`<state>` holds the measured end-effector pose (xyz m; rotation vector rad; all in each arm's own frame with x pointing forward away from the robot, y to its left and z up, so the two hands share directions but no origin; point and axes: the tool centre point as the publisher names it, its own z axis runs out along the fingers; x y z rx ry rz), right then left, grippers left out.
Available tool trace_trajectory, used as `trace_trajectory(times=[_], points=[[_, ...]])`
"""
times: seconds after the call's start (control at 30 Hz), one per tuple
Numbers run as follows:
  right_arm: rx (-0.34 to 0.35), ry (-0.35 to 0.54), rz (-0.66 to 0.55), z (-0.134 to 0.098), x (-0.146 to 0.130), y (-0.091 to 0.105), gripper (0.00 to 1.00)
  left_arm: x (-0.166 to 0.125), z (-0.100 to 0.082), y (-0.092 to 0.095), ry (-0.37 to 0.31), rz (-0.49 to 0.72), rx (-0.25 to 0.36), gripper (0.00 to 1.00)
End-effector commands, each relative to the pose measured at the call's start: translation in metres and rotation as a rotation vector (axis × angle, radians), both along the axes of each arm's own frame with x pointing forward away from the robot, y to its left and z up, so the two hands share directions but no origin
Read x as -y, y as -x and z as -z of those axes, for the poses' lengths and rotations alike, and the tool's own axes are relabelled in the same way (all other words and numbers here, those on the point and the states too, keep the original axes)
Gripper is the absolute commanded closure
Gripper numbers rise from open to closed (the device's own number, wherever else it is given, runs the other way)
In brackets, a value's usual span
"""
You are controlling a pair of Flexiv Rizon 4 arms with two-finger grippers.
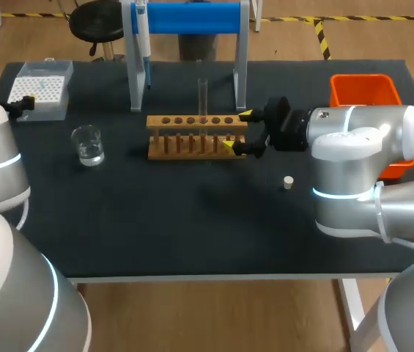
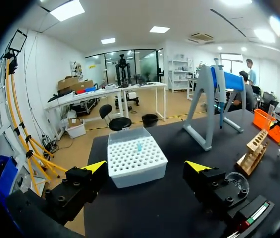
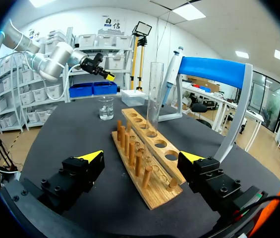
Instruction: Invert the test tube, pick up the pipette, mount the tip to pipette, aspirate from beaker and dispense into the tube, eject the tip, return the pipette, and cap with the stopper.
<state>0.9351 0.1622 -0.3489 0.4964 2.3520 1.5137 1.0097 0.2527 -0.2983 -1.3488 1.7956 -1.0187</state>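
A clear test tube (image 1: 202,99) (image 3: 154,94) stands upright in a hole of the wooden rack (image 1: 192,136) (image 3: 147,153) at mid-table. My right gripper (image 1: 237,131) (image 3: 142,158) is open, its fingers on either side of the rack's right end and short of the tube. The pipette (image 1: 142,37) (image 3: 171,74) hangs on the blue stand (image 1: 192,18) behind the rack. My left gripper (image 1: 22,106) (image 2: 147,166) is open just before the tip box (image 1: 39,88) (image 2: 136,161), holding nothing. The beaker (image 1: 88,144) (image 3: 106,107) sits left of the rack. A small stopper (image 1: 288,182) lies on the mat to the rack's right.
An orange bin (image 1: 364,92) sits at the back right, behind my right arm. The stand's legs (image 1: 240,70) rise close behind the rack. Bare dark mat (image 1: 192,220) lies in front of the rack.
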Motion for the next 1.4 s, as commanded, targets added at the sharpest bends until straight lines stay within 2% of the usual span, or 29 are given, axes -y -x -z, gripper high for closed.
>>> trace_trajectory(times=[0.03, 1.03, 1.4], points=[[0.001, 0.000, 0.001, 0.000, 0.000, 0.000, 0.00, 0.006, 0.011, -0.013, -0.004, -0.025, 0.013, 0.00], [0.001, 0.000, 0.001, 0.000, 0.000, 0.000, 0.00, 0.013, 0.037, -0.065, 0.038, -0.082, 0.037, 0.00], [0.001, 0.000, 0.001, 0.000, 0.000, 0.000, 0.00, 0.011, 0.045, -0.076, 0.048, -0.095, 0.023, 0.00]])
